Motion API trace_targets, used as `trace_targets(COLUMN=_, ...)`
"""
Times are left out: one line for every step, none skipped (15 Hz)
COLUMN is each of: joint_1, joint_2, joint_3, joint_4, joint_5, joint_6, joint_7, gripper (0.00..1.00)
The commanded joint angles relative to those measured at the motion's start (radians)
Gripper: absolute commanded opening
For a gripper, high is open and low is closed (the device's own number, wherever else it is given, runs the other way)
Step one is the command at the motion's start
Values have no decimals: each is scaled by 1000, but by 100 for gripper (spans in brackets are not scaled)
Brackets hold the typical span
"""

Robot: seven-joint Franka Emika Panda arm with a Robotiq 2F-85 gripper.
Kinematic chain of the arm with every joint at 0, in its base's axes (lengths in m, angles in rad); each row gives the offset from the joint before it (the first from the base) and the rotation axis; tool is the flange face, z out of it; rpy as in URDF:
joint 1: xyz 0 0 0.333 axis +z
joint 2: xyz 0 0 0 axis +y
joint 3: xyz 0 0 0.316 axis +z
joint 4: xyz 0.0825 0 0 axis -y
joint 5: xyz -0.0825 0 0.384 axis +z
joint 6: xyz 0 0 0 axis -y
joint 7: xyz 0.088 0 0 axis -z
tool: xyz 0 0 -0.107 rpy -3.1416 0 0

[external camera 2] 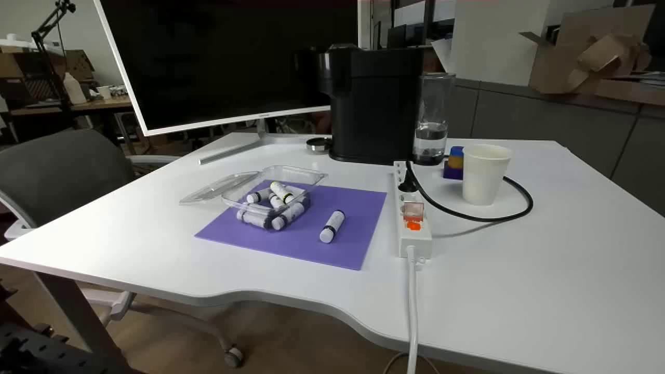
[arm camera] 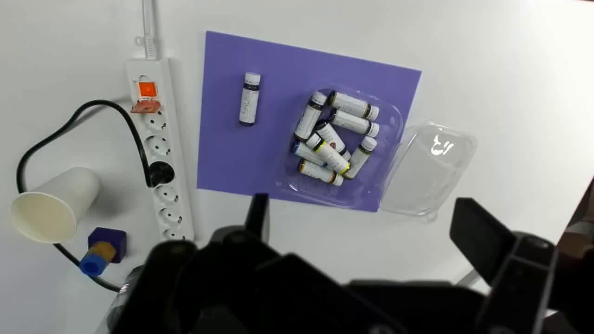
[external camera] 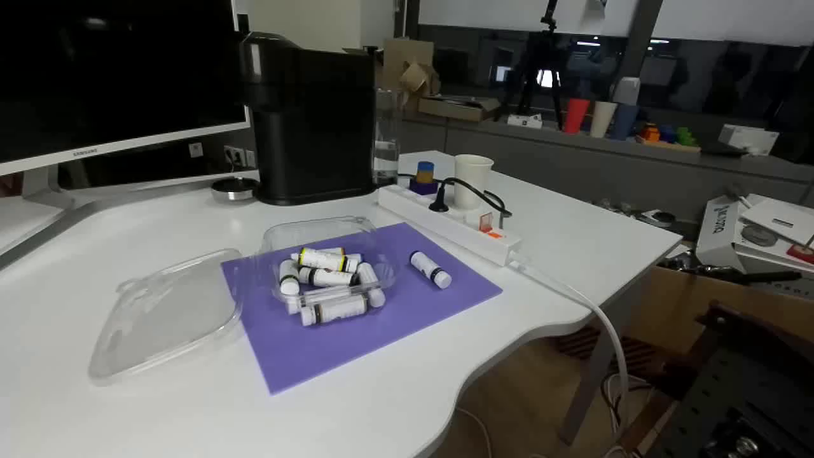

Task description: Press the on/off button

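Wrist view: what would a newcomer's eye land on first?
Most likely the purple sheet on the white table, carrying a clear tub of small bottles and one bottle lying outside it. Next, the orange switch at one end of the white power strip, its reddish cover raised. The open gripper sits dark along the bottom.

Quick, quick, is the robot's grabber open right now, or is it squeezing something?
Gripper: open, jaws wide apart in the wrist view, holding nothing.
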State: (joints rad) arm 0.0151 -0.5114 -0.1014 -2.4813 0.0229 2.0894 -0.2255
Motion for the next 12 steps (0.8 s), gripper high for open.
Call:
trace_targets(joint_1=-5, joint_2=1, joint_3=4, joint_4=2, joint_5=2, joint_6=-2, joint_7=-2, gripper=100)
trace_targets(joint_1=-5, joint_2=1, joint_3=4, joint_4=3, joint_5=2, joint_6=-1, joint_7=-2, gripper=100)
trace_targets(joint_1=-5, joint_2=1, joint_3=4, joint_4=4, joint_5=2, joint_6=-1, joint_7=-2, gripper=100)
trace_targets(joint_1=-5, joint_2=1, joint_3=4, joint_4=4, joint_5=2, joint_6=-1, joint_7=-2, gripper=100)
trace_targets(joint_1=-5, joint_2=1, joint_3=4, joint_4=4, joint_5=2, joint_6=-1, joint_7=-2, gripper=100)
trace_targets(joint_1=-5, joint_2=1, joint_3=4, joint_4=4, joint_5=2, joint_6=-1, joint_7=-2, gripper=100)
trace_targets(joint_1=-5, joint_2=1, joint_3=4, joint_4=4, joint_5=2, joint_6=-1, joint_7=-2, gripper=100)
trace_targets(joint_1=-5, joint_2=1, joint_3=4, joint_4=4, joint_5=2, joint_6=-1, joint_7=-2, gripper=100)
trace_targets(joint_1=-5, joint_2=1, joint_3=4, joint_4=4, joint_5=2, joint_6=-1, joint_7=-2, gripper=100)
trace_targets(joint_1=-5, joint_2=1, joint_3=4, joint_4=4, joint_5=2, joint_6=-1, joint_7=-2, gripper=100)
trace_targets(joint_1=-6, joint_2=-9, joint_3=12, joint_4=-12, joint_5=-8, joint_6=41, joint_7=0, gripper=100)
trace_targets(joint_1=-9, joint_2=-6, joint_3=14, joint_4=-22, joint_5=-17, joint_6=79, joint_7=1, gripper=100)
